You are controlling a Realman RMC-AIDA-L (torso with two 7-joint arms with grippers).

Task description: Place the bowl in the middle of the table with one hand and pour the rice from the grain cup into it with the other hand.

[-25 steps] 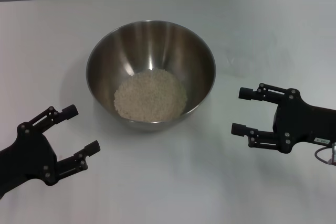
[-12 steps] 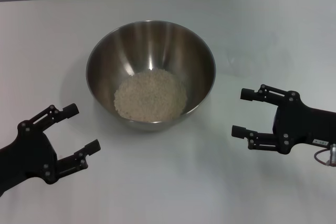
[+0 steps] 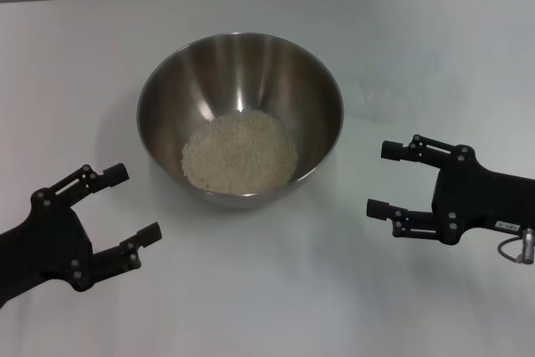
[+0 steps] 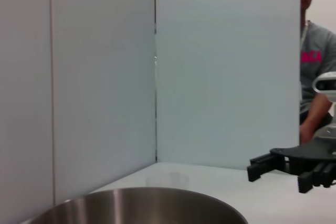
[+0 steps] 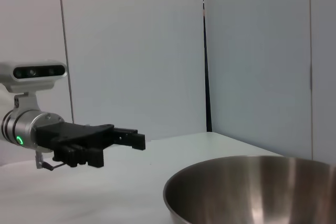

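Steel bowl: the bowl [image 3: 240,116] is seen standing upright near the middle of the table [image 3: 435,48], its rim also caught in both wrist views.
Rice: the rice [image 3: 240,152] is heaped as a pale mound on the bowl's bottom; no loose grains can be made out on the tabletop.
Grain cup: a faint clear cup is found right of the bowl in the head view; its faint translucent shape is made out far back on the table in the left wrist view.
Left gripper: the left gripper [image 3: 119,214] is held low over the table, near the bowl's left side but apart from it, fingers spread wide and nothing carried.
Right gripper: the right gripper [image 3: 385,180] is held just off the bowl's right side, also apart from it, fingers parted and nothing between them.
Step in hand: placing and pouring are judged finished, since the grains are already in the bowl.
Next move: only a clean retreat is called for, with both arms drawn away without the rim being nudged.
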